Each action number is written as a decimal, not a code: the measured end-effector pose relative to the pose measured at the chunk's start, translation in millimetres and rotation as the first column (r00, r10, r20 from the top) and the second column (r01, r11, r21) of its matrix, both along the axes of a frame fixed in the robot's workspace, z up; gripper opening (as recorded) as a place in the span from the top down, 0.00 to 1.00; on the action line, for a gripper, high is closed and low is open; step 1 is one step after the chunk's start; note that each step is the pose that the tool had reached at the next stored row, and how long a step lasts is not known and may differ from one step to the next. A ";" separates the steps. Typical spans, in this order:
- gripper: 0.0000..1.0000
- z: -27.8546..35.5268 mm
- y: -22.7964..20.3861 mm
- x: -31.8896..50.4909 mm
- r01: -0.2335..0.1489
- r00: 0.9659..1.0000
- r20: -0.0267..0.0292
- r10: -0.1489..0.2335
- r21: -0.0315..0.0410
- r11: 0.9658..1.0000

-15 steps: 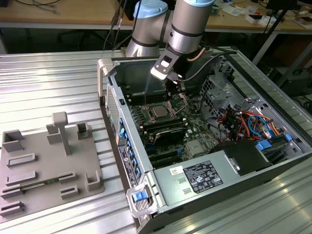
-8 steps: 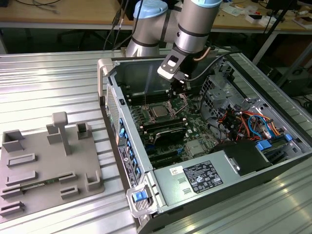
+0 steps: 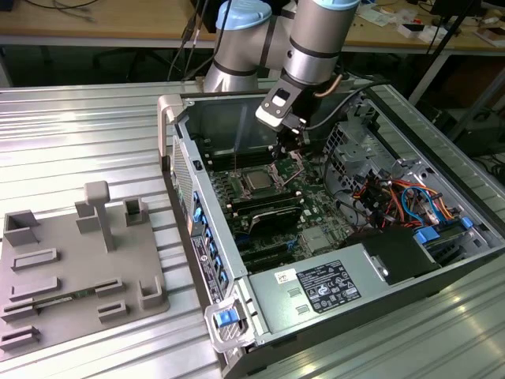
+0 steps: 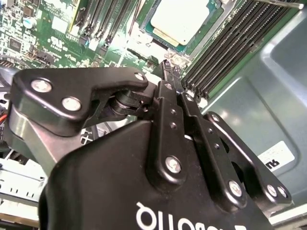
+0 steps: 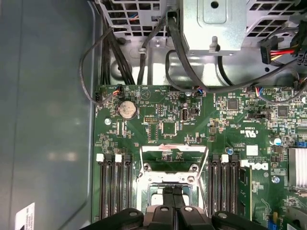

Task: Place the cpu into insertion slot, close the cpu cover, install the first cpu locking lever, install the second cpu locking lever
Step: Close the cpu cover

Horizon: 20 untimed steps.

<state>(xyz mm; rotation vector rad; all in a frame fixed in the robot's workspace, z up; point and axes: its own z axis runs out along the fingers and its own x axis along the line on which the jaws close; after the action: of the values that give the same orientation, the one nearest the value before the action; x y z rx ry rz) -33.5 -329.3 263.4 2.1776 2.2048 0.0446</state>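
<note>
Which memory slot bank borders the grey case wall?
The memory slot bank at the board's edge, beside the case wall; the other bank lies across the cpu.

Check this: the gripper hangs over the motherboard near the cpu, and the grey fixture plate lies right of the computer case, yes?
Wrong side. In the exterior view the grey fixture plate lies on that view's left of the computer case. The gripper does hang over the motherboard near the cpu.

The cpu point(image 4: 184, 19) is silver-grey, the circuit board point(image 5: 201, 120) green, the memory slots point(image 5: 115, 184) black, the gripper point(image 4: 169, 67) black.
</note>
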 end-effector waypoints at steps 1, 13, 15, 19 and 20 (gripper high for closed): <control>0.89 2.4 0.0 0.0 0.000 1.000 0.000 0.000 0.000 1.000; 0.89 8.4 -0.1 0.8 0.000 1.000 0.000 0.000 0.000 1.000; 0.89 8.4 -0.1 2.2 0.000 1.000 0.000 0.000 0.000 1.000; 0.89 8.4 0.0 7.5 0.000 1.000 0.000 0.000 0.000 1.000; 0.89 8.3 0.0 9.9 0.000 1.000 0.000 0.000 0.000 1.000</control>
<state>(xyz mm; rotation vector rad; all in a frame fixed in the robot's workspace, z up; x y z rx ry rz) -23.7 -329.4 271.7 2.1776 2.2048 0.0442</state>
